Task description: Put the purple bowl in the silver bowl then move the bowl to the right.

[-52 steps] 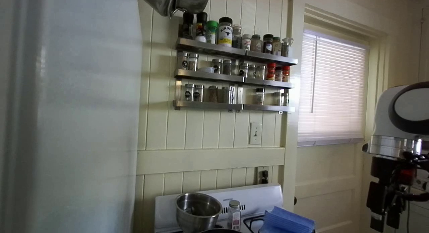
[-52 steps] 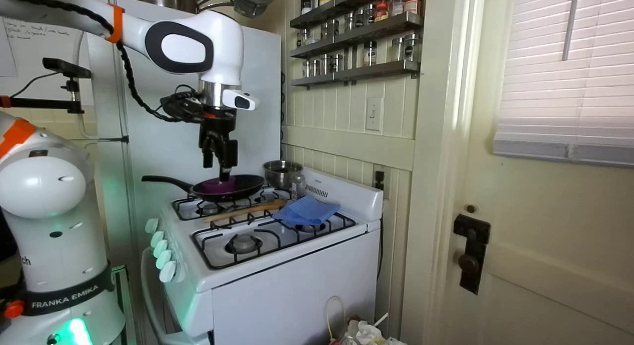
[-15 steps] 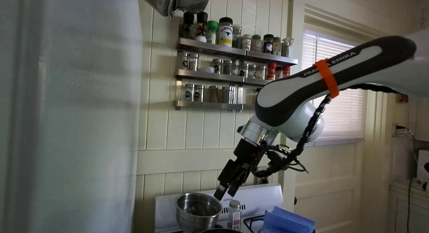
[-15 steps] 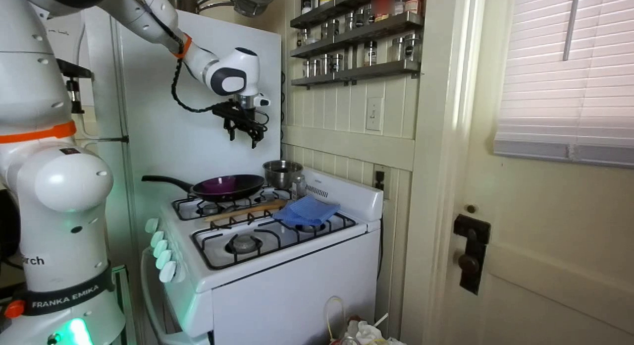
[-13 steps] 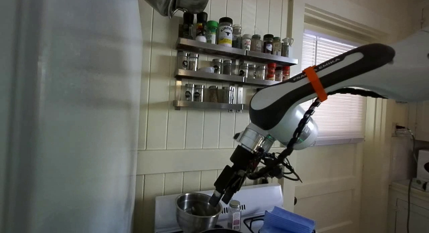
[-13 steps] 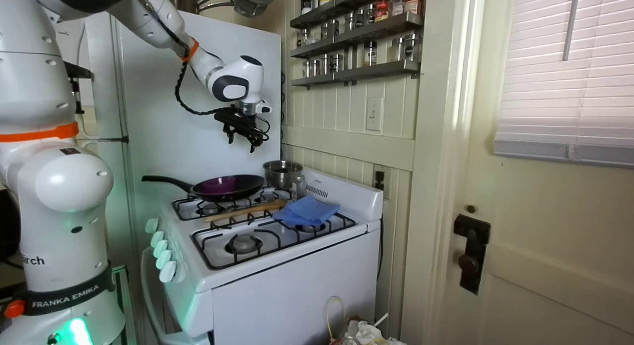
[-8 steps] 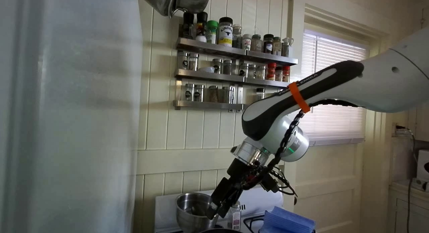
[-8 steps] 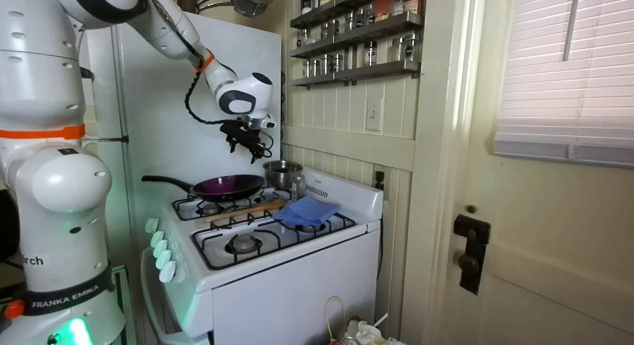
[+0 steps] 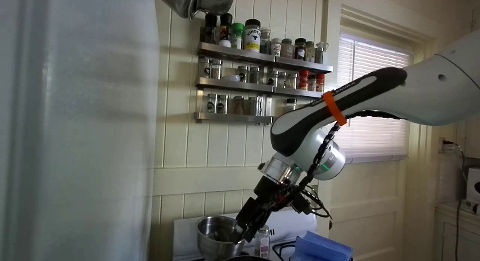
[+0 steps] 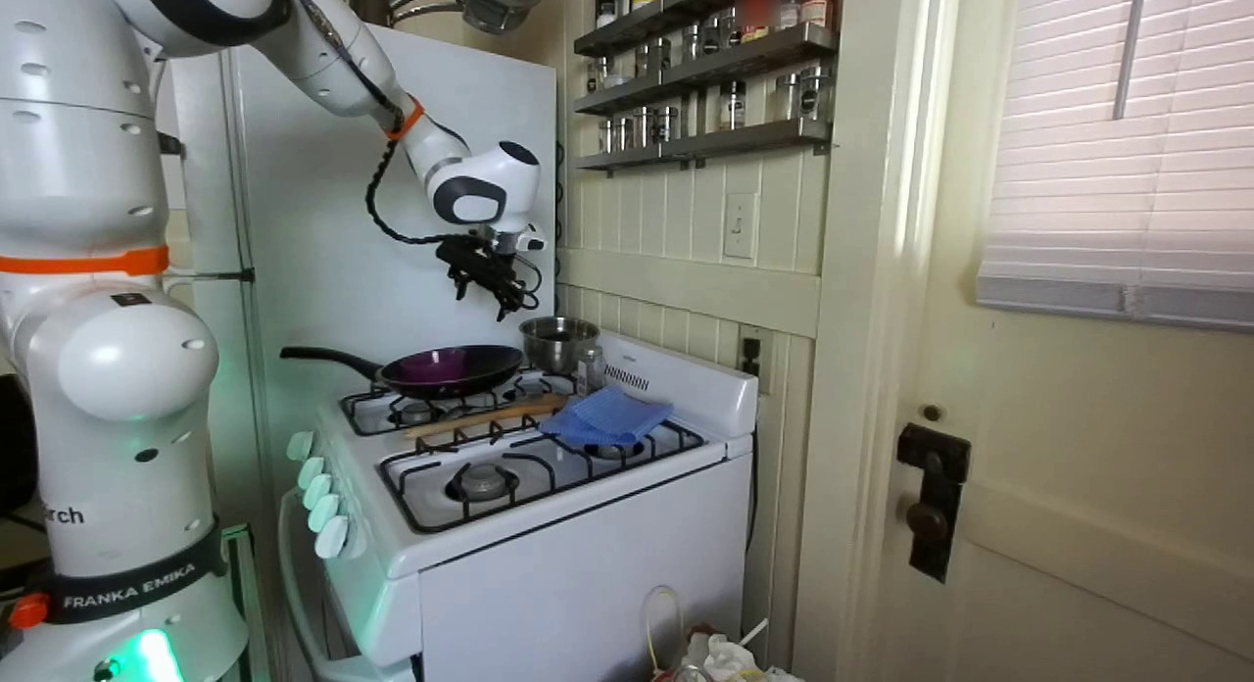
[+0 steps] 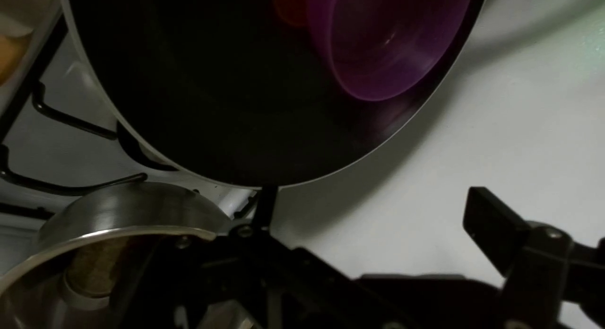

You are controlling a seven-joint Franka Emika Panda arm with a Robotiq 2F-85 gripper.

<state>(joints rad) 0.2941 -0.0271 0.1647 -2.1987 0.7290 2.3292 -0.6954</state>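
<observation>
Hand (image 11: 373, 194): there it hangs over the stove (image 10: 578, 555), slanting down, fingers standing wide apart, a white surface showing through the gap in the wrist view.
Silver bowl (image 10: 556, 349): on the stove, just right of the pan (image 10: 490, 370) in an exterior view; the wrist view gives a brownish patch inside, contents or reflection, can't tell.
Fingertip (image 9: 236, 236): crossing the silver bowl's right side in an exterior view, touching or clear, impossible to call.
Purple bowl (image 11: 378, 83): sitting in the pan, over to the pan's right side in the wrist view and partly cut off by the top edge; not yet in the silver bowl!
Handle (image 10: 328, 355): the pan's, pointing off left.
Shaker (image 10: 591, 370): just right of the silver bowl in both exterior views.
Cloth (image 10: 609, 415): blue, heaped on the near grate, toward the right.
Stick (image 10: 485, 416): wooden, lying on the near side of the pan, its right end near the cloth.
Shelves (image 9: 236, 85): three of them above the stove, lined with spice jars (image 9: 252, 36).
</observation>
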